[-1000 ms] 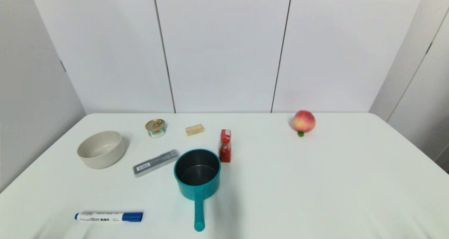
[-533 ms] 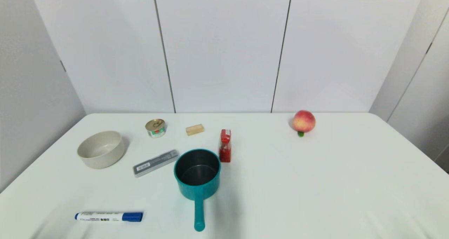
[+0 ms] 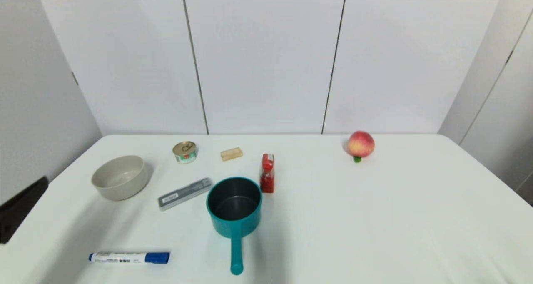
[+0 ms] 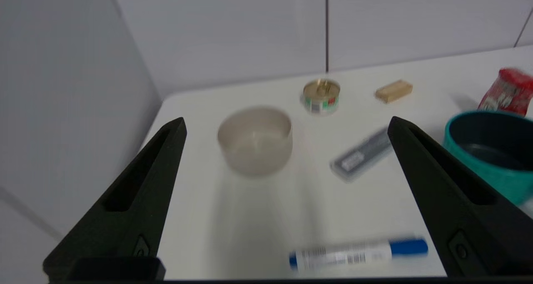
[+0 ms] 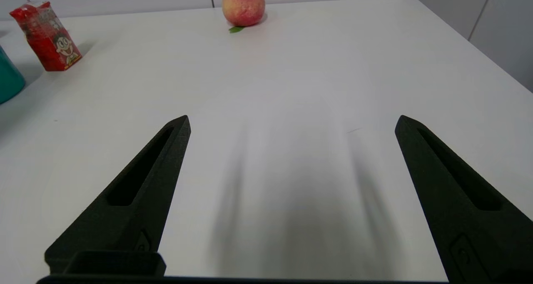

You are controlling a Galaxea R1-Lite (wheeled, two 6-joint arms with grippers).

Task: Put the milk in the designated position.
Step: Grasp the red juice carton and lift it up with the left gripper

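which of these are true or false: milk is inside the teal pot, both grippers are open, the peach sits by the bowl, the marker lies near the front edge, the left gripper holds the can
1. The milk is inside the teal pot. False: it stands on the table just behind the pot's right side.
2. The left gripper and right gripper are open. True.
3. The peach sits by the bowl. False: it is far to the right; the bowl is on the left.
4. The marker lies near the front edge. True.
5. The left gripper holds the can. False: it is empty.
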